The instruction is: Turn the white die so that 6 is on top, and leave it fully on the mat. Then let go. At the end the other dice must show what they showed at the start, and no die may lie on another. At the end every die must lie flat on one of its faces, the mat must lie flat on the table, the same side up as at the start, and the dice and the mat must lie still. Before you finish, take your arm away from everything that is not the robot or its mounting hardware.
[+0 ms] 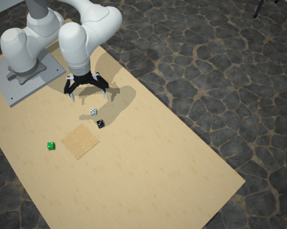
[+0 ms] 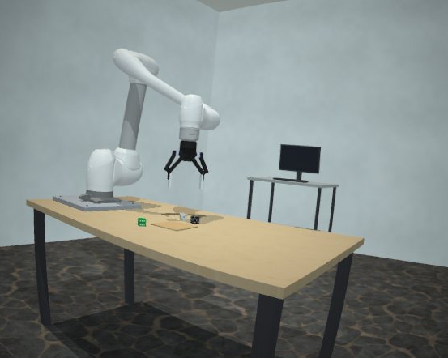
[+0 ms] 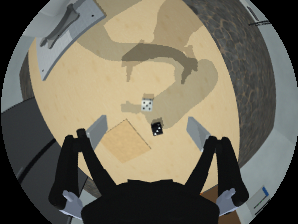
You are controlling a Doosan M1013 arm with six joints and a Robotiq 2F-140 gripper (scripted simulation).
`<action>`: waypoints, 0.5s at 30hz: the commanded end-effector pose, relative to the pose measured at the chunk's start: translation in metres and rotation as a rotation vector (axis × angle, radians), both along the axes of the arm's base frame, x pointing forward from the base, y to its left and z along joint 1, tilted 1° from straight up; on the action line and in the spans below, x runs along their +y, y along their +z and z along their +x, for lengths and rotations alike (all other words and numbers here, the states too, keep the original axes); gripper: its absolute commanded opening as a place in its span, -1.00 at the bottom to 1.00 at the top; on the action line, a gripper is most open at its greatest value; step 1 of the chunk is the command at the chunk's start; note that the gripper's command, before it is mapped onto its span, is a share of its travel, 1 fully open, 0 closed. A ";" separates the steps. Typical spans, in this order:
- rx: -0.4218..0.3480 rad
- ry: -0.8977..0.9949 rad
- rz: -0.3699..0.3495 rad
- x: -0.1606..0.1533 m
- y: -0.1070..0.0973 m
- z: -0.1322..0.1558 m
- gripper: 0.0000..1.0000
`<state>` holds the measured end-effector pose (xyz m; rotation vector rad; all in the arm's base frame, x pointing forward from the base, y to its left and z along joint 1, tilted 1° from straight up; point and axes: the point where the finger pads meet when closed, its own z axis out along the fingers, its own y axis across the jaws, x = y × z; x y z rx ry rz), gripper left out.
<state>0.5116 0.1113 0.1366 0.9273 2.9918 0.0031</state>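
The white die (image 1: 93, 112) (image 2: 183, 216) (image 3: 148, 104) lies flat on the bare table, off the mat, a little behind it. The tan square mat (image 1: 80, 141) (image 2: 173, 225) (image 3: 124, 141) lies flat on the table with nothing on it. The black die (image 1: 100, 124) (image 2: 194, 219) (image 3: 157, 127) lies close beside the white die, near the mat's corner. The green die (image 1: 51, 146) (image 2: 142, 222) lies on the table left of the mat. My gripper (image 1: 88, 97) (image 2: 184, 185) (image 3: 147, 123) is open and empty, hanging well above the white die.
The arm's grey base plate (image 1: 27, 85) (image 2: 96, 202) sits at the table's back left corner. The table edge (image 1: 156, 97) runs close on the right. A side table with a monitor (image 2: 300, 159) stands far behind.
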 end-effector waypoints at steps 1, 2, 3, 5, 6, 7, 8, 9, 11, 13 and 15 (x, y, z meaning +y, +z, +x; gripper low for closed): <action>0.000 0.077 0.000 0.000 -0.001 0.000 1.00; 0.000 0.116 0.000 0.000 -0.001 0.000 1.00; 0.000 0.161 -0.001 0.000 -0.002 0.000 1.00; 0.000 0.268 -0.002 0.000 -0.003 0.000 1.00; 0.000 0.321 -0.002 0.000 -0.003 0.000 1.00; 0.000 0.330 -0.002 0.000 -0.003 0.000 1.00; 0.000 0.397 -0.003 0.000 -0.004 0.000 1.00; 0.000 0.397 -0.003 0.000 -0.004 0.000 1.00; 0.000 0.470 -0.004 0.000 -0.005 0.000 1.00; 0.000 0.574 -0.005 0.000 -0.006 0.000 1.00; 0.000 0.630 -0.005 0.000 -0.007 0.000 1.00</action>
